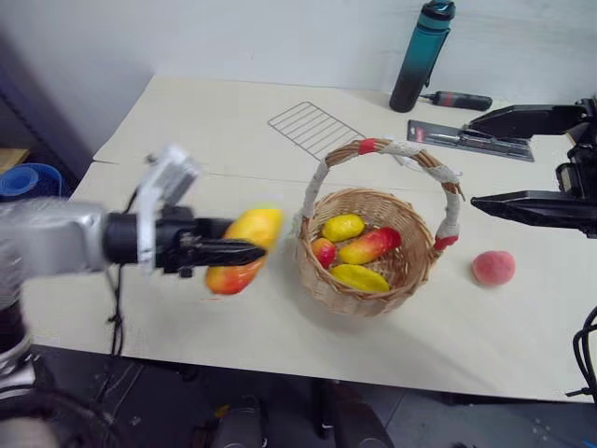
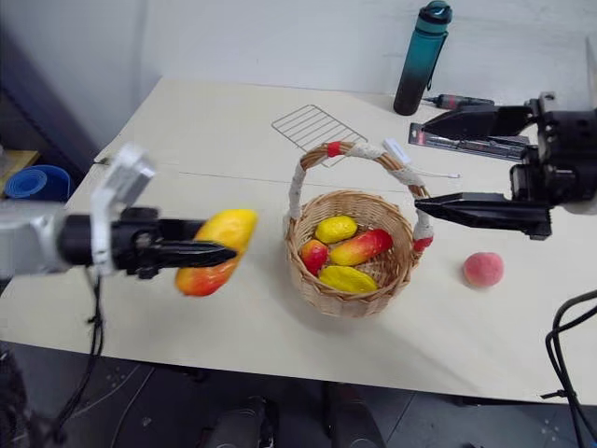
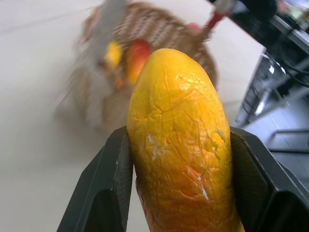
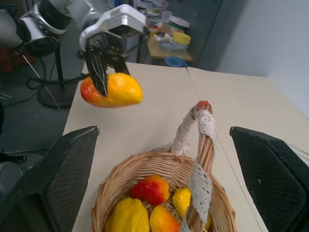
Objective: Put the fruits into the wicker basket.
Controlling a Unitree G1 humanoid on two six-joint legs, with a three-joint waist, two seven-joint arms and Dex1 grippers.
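Table (image 1: 187, 112) | left tool (image 1: 244, 250) grips mango (image 1: 244, 245) | right tool (image 2: 438, 159) agape | basket (image 1: 328, 280) hides fruits partly

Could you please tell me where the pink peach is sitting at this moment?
In the left eye view, the peach lies on the table on the robot's right, just outside the wicker basket, below the open right end effector.

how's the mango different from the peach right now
The mango is long, oval, yellow-orange with a red end; the peach is round and pink. The mango is held above the table in the left gripper; the peach lies on the table beside the wicker basket. Neither is in the basket.
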